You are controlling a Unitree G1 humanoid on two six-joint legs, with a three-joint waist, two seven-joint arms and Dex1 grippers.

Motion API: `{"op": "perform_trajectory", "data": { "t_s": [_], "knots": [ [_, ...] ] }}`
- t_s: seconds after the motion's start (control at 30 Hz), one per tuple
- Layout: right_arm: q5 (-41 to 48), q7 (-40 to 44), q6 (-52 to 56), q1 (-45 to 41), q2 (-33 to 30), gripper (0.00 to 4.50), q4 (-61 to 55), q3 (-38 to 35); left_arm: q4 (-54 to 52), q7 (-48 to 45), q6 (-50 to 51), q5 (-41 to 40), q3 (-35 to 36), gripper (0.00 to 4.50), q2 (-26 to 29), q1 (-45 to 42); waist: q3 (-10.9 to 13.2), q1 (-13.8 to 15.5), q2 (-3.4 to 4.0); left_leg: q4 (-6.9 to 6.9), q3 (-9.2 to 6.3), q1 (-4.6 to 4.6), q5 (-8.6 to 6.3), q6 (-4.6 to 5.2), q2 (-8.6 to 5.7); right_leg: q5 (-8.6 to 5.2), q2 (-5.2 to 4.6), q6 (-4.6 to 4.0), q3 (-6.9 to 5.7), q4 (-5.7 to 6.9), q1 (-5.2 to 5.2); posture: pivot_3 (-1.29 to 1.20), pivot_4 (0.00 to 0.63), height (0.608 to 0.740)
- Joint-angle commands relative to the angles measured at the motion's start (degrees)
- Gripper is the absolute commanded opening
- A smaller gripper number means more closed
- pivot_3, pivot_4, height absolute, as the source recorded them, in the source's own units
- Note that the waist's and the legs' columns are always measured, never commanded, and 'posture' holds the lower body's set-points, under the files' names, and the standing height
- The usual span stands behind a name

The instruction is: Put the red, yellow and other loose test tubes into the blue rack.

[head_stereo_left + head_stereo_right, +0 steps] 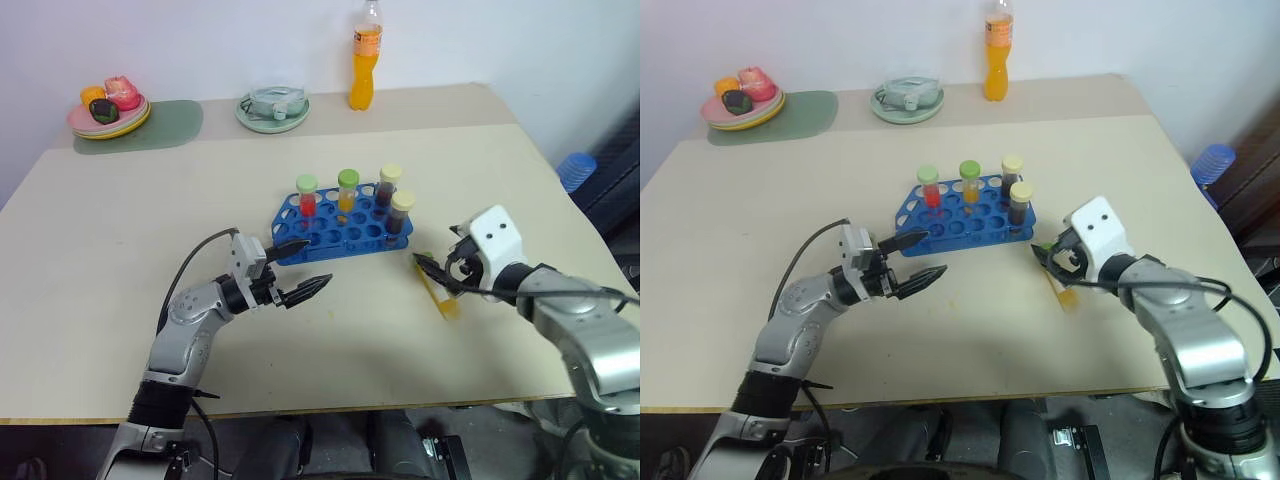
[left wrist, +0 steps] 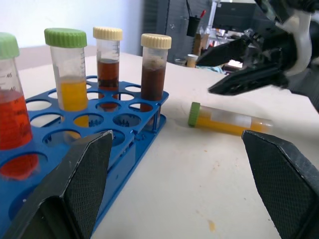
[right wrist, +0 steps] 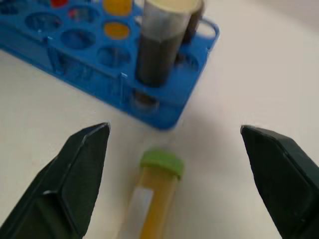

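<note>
Beige table (image 1: 150, 230) against white wall | blue rack (image 1: 340, 228) mid-table, four capped tubes upright | yellow test tube (image 1: 440, 292) lying flat just right of rack | right gripper (image 1: 432, 272) over it, wide open, empty | left gripper (image 1: 303, 268) open, empty, at rack's near-left corner

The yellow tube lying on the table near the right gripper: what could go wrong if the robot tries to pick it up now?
1. The yellow tube lies flat; open fingers of the right gripper may nudge it and make it roll.
2. It lies close to the blue rack, so a low approach may bump the rack and its four standing tubes.
3. The left gripper waits open near the rack's other end and could get in the way.
</note>
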Motion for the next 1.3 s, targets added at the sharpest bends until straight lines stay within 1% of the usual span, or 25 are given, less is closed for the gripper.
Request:
{"op": "perform_trajectory", "data": {
  "t_s": [0.03,0.1,0.17,0.3,0.5,0.67,0.8,0.83,0.9,1.03,1.07,1.13,1.23,1.3],
  "knots": [
    [4.2,-0.7,16.8,-5.8,-0.1,4.3,-2.1,-2.0,-0.1,-0.8,-1.3,-0.2,-0.1,4.25,-0.2,-0.9,0.0,0.1,-0.01,0.0,0.0,-0.01,-0.01,0.02,0.0,0.0,-0.01,0.0,-0.01,-0.03,0.01,0.0,0.15,0.74],
    [4.4,-2.4,24.8,-9.5,1.4,4.3,0.3,-2.4,0.1,-0.9,-1.3,-0.2,-0.2,4.25,-0.4,-1.0,0.0,0.2,-0.01,0.01,0.0,-0.04,-0.03,0.05,0.0,0.0,-0.02,0.0,-0.02,-0.07,0.01,0.0,0.15,0.74],
    [5.9,-3.3,26.8,-10.7,1.5,4.3,3.0,-1.8,0.0,-1.1,-1.3,-0.3,-0.3,4.25,-0.5,-0.9,0.0,0.2,-0.02,0.01,0.0,-0.06,-0.04,0.08,-0.01,0.01,-0.03,0.0,-0.03,-0.11,0.01,0.0,0.15,0.74],
    [7.3,-6.2,26.9,-11.7,0.7,4.3,7.4,0.6,-0.1,-1.3,-1.5,-0.1,-0.4,4.25,-0.7,-0.5,0.0,0.1,-0.02,0.0,0.01,-0.07,-0.05,0.1,-0.01,0.01,-0.04,0.0,-0.05,-0.15,0.01,0.0,0.15,0.74],
    [8.6,-9.3,26.9,-14.3,1.3,4.3,13.6,2.4,-0.7,-1.2,-1.5,-0.1,-0.2,4.25,-0.6,0.3,0.0,0.0,-0.02,0.0,0.03,-0.05,-0.05,0.09,0.0,0.02,-0.03,0.02,-0.05,-0.11,0.0,0.0,0.15,0.74],
    [10.0,-10.1,26.9,-17.1,1.7,4.3,17.5,4.8,-1.5,-0.8,-1.3,-0.2,0.0,4.25,-0.3,1.0,0.0,0.0,-0.02,0.01,0.03,-0.05,-0.05,0.09,0.0,0.02,-0.03,0.02,-0.05,-0.11,0.0,0.0,0.15,0.74],
    [11.5,-9.7,26.9,-17.4,0.8,4.3,19.2,7.3,-2.3,-0.4,-1.1,-0.2,0.0,4.25,-0.1,1.6,0.0,0.0,-0.02,0.01,0.03,-0.06,-0.05,0.09,-0.01,0.02,-0.03,0.02,-0.05,-0.12,0.0,0.0,0.15,0.74],
    [12.0,-9.5,26.9,-17.3,0.4,3.8,19.3,7.9,-2.5,-0.3,-1.0,-0.2,0.1,4.25,0.0,1.7,0.0,0.0,-0.04,0.01,0.04,-0.05,-0.05,0.09,-0.01,0.03,-0.03,0.02,-0.05,-0.12,0.0,0.0,0.15,0.74],
    [12.9,-9.3,26.9,-17.0,-0.5,3.1,19.2,8.9,-2.8,-0.2,-0.8,-0.3,0.3,4.25,0.2,2.0,0.0,0.0,-0.04,0.01,0.03,-0.05,-0.05,0.09,-0.01,0.03,-0.03,0.03,-0.05,-0.12,0.01,0.0,0.15,0.74],
    [13.3,-9.5,26.9,-16.6,-1.4,1.02,19.1,9.8,-3.1,0.2,-0.6,-0.4,0.2,4.25,0.5,2.3,0.0,0.0,-0.05,0.01,0.03,-0.04,-0.05,0.09,0.0,0.03,-0.02,0.02,-0.05,-0.12,0.01,0.0,0.15,0.74],
    [13.2,-9.5,26.9,-16.6,-1.4,0.81,19.0,10.0,-3.1,0.3,-0.6,-0.4,0.2,4.25,0.5,2.4,0.0,0.0,-0.08,0.01,0.03,-0.04,-0.05,0.09,0.0,0.03,-0.02,0.03,-0.05,-0.13,0.01,0.0,0.15,0.74],
    [12.1,-9.8,26.8,-16.8,-2.0,0.79,17.7,11.1,-3.2,0.4,-0.6,-0.5,0.2,4.25,0.6,2.5,0.0,0.0,-0.1,0.01,0.03,-0.04,-0.05,0.09,0.0,0.03,-0.02,0.03,-0.05,-0.13,0.02,0.0,0.15,0.74],
    [10.6,-7.3,21.8,-16.0,-6.1,0.79,13.2,15.2,-3.0,0.4,-0.7,-0.5,0.3,4.25,0.6,2.4,0.0,0.1,-0.1,0.01,0.03,-0.05,-0.05,0.09,0.0,0.03,-0.02,0.03,-0.06,-0.13,0.01,0.0,0.15,0.74],
    [9.2,-3.9,14.6,-14.8,-9.9,0.79,9.6,17.6,-2.9,0.5,-0.6,-0.5,0.4,4.25,0.7,2.3,0.0,0.2,-0.1,0.03,0.03,-0.08,-0.05,0.09,-0.02,0.03,-0.03,0.03,-0.07,-0.15,0.01,0.0,0.15,0.74]
  ]
}}
